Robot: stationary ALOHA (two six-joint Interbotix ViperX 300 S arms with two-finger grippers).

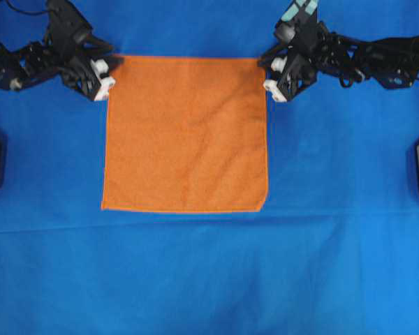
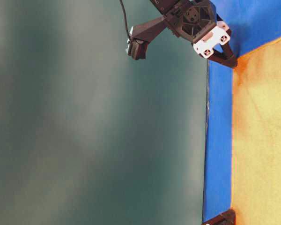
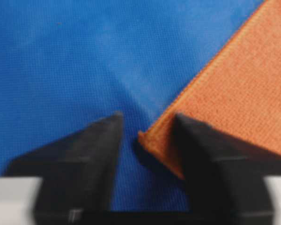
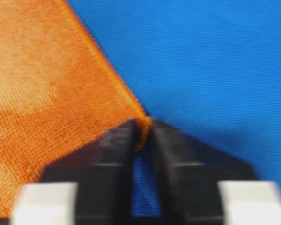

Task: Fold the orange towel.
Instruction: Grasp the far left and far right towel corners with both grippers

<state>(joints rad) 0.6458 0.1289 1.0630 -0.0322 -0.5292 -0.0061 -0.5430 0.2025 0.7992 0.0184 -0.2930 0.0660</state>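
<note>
Square orange terry towel [image 1: 186,134] with brighter stitched hem lies flat and unfolded on the blue cloth-covered bench [image 1: 209,279], roughly centred, slightly toward the far edge in the overhead view; faint creases across its surface; near corners rounded.

Left pincer [image 1: 105,75] sits at the towel's far-left corner; left wrist view [image 3: 147,140]: fingers apart, one finger [image 3: 91,154] on bare blue cloth, the other over the towel's edge, the corner tip lying in the gap between them; corner not gripped.

Right pincer [image 1: 271,75] sits at the far-right corner; right wrist view [image 4: 143,129]: fingertips drawn together, the towel's corner tip pinched between them; clamped on the towel corner; a sliver of blue shows lower down between the fingers.

Table-level view: one pincer [image 2: 227,56] down at a towel corner [image 2: 262,140]; tip of the other barely visible at the bottom edge.
</note>
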